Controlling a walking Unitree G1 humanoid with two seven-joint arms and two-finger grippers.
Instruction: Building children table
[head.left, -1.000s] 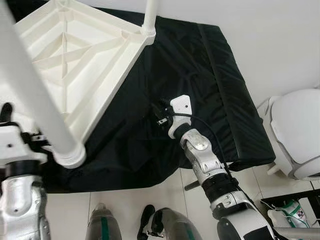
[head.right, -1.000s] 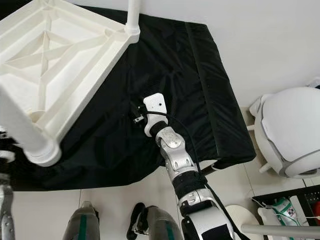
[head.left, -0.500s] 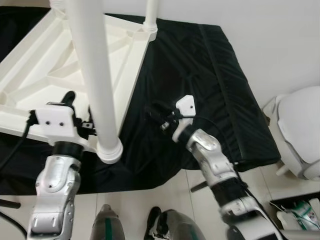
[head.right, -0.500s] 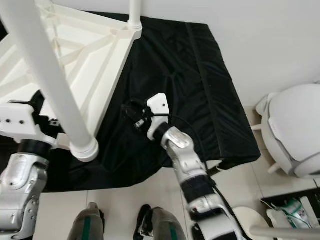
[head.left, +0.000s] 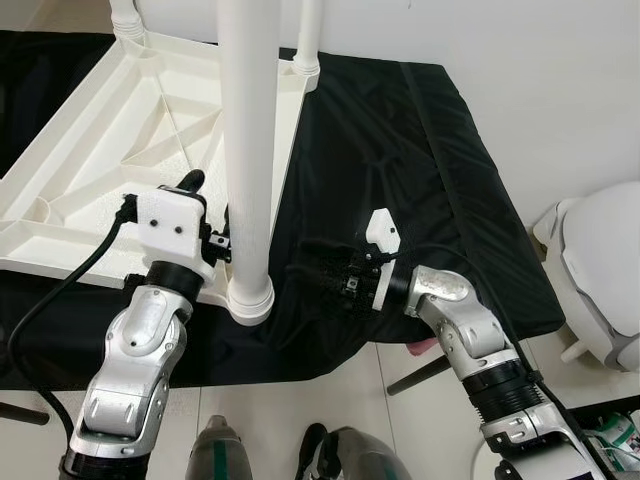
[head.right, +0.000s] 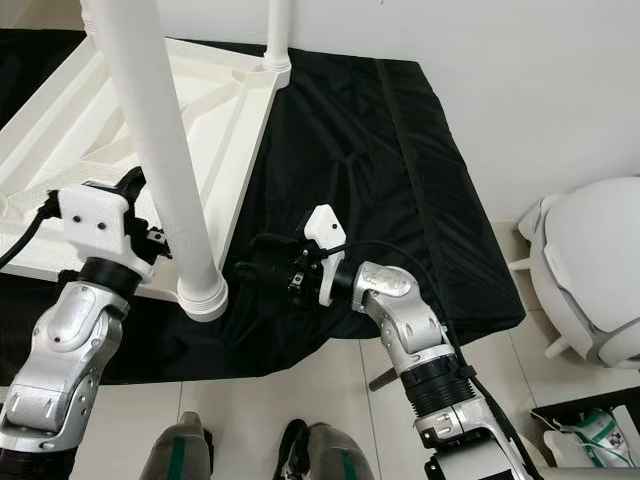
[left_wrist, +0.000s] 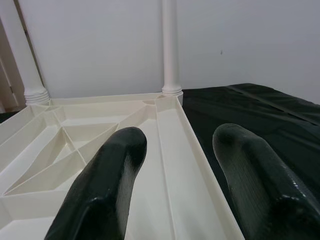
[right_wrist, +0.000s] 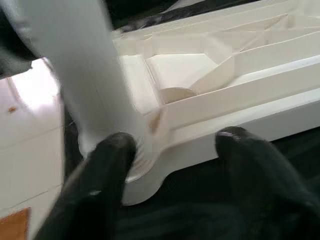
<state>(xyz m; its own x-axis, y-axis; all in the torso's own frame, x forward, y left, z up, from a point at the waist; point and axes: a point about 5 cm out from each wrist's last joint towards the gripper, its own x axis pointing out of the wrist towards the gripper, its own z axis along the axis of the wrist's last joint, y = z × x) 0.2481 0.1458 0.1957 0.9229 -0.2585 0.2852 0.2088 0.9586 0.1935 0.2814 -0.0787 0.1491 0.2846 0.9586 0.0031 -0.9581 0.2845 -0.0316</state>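
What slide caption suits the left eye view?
Both grippers, left and right, flank the upturned white table's near leg.

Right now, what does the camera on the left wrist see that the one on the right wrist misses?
The left wrist view takes in two upright legs at the far corners, the white wall behind and the black cloth. The right wrist view takes in the near leg standing in its corner socket, and pale floor. Both show open black fingers and the ribbed underside of the white tabletop.

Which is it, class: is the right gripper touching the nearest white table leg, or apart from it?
Apart. In the right eye view, black cloth shows between the right gripper and the table leg.
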